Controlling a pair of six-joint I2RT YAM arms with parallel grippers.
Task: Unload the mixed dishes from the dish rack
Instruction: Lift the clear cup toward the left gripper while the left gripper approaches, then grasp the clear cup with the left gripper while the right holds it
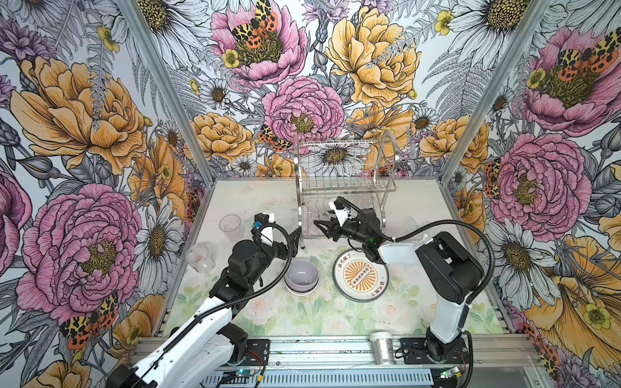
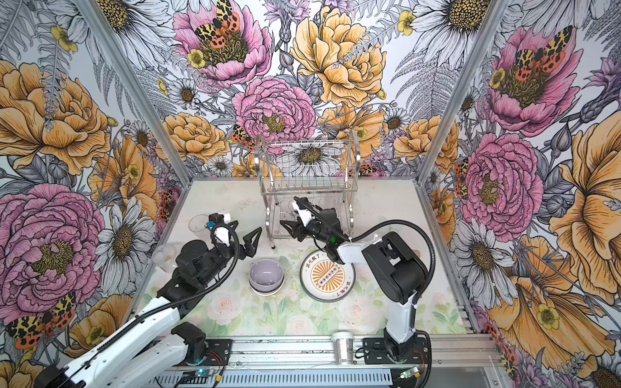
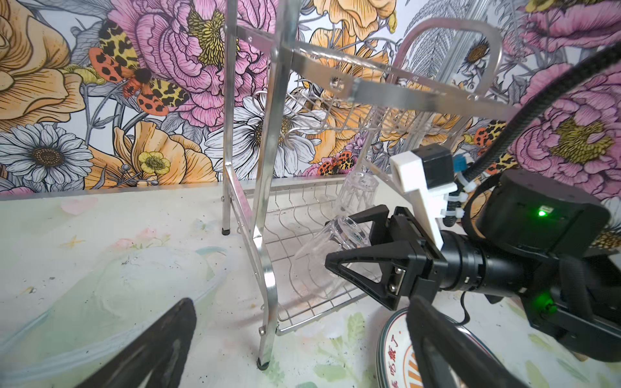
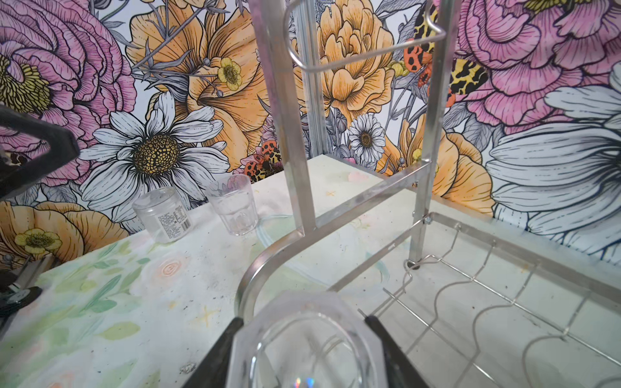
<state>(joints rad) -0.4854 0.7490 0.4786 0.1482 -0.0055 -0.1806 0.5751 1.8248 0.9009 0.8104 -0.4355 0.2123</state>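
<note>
At 12 o'clock on the surface [image 1: 268,201], on the lower shelf of the dish rack [image 1: 346,192], the right hand [image 3: 336,243] clamps a clear glass [image 4: 302,342] by its walls. It is probably light, slick and brittle, so squeeze gently. The left hand [image 2: 247,228] gapes empty at its 9 o'clock.

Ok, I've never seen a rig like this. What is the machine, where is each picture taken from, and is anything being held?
A left arm and a right arm, both robots, work at a table, each ending in jaws. Two pictures look down from one overhead camera pair; two come from wrist cameras. On the table stand the dish rack, a lavender bowl, a sunburst plate, a clear jar and a tumbler. The right jaws grip a clear glass at the rack's lower tier; a second glass rests there. The left jaws are open and empty.
</note>
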